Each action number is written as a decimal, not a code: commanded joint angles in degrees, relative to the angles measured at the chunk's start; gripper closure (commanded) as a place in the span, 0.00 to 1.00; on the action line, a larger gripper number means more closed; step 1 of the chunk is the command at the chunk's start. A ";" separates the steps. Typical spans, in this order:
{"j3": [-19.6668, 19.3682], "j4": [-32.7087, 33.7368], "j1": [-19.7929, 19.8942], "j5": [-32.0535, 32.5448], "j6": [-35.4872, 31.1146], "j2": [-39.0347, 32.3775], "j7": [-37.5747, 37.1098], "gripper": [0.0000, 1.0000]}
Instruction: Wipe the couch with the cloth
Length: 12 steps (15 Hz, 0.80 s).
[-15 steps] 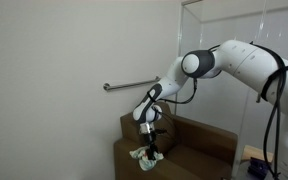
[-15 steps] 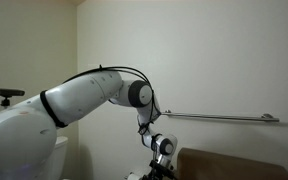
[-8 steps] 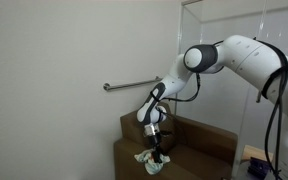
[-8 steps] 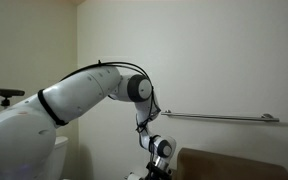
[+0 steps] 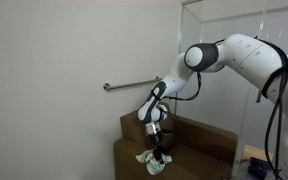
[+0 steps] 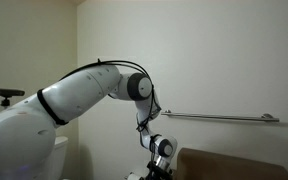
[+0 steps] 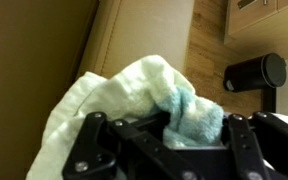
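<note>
Looking at the fingers [image 7: 92, 140] first: in the wrist view the cloth [image 7: 124, 95] is bunched up right between them with the tips buried in the fabric. We honestly can't tell if they're pinching it or just sitting loose around it.

The bit that matters for the next swipe, as we read it, is that the cloth isn't off to one side. It sits straight under the fingers, with its pale bulk spilling out to one side of them and the blue-green patch in the middle. It's a crumpled wad, so there's no real long axis to line up with.

In an exterior view the cloth [image 5: 146, 158] lies on top of the couch [image 5: 199, 140] armrest [image 5: 126, 160], touching it, with bare leather running back toward the wall.

As for the arm [image 5: 234, 55], the elbow is up high, the forearm slopes down, and the wrist points down at a slant onto the armrest.
</note>
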<state>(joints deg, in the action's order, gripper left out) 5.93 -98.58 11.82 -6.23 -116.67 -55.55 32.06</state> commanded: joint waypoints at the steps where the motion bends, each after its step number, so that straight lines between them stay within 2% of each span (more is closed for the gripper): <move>1: 0.81 -3.31 1.24 -0.01 2.87 4.24 0.93 0.50; 5: 0.40 -4.82 -0.10 -0.04 3.80 7.85 -1.09 0.24; 8: -0.38 -9.00 -1.97 0.27 -0.83 13.21 -4.94 0.05; 9: -0.66 -10.05 -2.53 0.49 -1.74 14.73 -6.20 0.00; 12: -1.30 -13.68 -4.20 0.65 -4.77 19.59 -9.97 0.00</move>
<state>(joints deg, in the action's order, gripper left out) 5.65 -105.35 9.28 -6.22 -117.54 -42.86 26.05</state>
